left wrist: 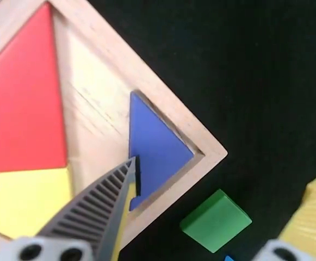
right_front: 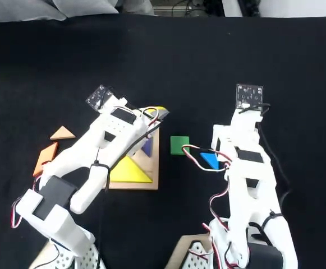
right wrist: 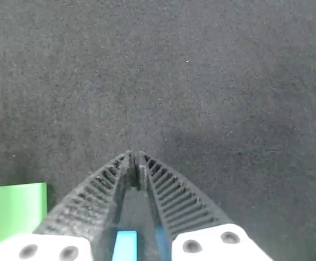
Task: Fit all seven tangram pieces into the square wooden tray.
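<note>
- Tangram tray, high view: my left arm [right_front: 109,140] lies over the square wooden tray [right_front: 154,162], where a yellow triangle [right_front: 130,170] sits flat. A green square [right_front: 179,144] waits on the black cloth [right_front: 207,56] just beside the tray. A light-blue triangle [right_front: 210,161] lies partly under my right arm [right_front: 247,168]. An orange triangle [right_front: 62,133] and an orange parallelogram [right_front: 46,158] rest close together to the left of the tray.
- Left wrist view: the left gripper [left wrist: 225,174] is spread wide and carries nothing. Its ribbed grey finger [left wrist: 100,209] touches the edge of the dark blue triangle [left wrist: 155,147], which lies in the tray's corner. A red triangle [left wrist: 22,98] meets the yellow one, with pale, grained wood bare between them and the blue piece. I judge the step to be seating the blue triangle. I would keep the fingertip low on its edge and press toward the corner until both short sides lie flush against the rim.
- Right wrist view: the right gripper [right wrist: 135,168] is closed, ribbed fingers meeting at the tips with nothing gripped, above the felt-like cloth.
</note>
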{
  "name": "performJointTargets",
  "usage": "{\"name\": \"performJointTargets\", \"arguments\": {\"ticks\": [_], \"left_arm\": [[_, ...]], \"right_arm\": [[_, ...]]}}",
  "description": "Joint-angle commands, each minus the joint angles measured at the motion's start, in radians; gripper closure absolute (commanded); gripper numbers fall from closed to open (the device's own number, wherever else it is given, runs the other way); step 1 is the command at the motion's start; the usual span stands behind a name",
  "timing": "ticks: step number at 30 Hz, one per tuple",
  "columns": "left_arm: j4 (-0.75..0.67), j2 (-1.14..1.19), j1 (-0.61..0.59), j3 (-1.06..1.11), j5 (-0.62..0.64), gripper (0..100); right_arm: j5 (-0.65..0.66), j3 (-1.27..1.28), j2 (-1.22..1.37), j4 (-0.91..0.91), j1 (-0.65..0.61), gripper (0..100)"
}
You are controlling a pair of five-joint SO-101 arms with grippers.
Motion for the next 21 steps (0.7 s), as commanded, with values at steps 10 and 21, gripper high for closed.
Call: {"name": "performJointTargets", "arguments": {"ticks": [10, 21], "left_arm": [[0.009, 0.06, -0.031, -0.058, -0.028, 56], [0.009, 0.1, 0.033, -0.128, -0.026, 56]], "right_arm": [[-0.005, -0.044, -0.036, -0.021, -0.014, 98.7], [-0.005, -0.045, -0.036, -0.021, -0.014, 98.7]]}}
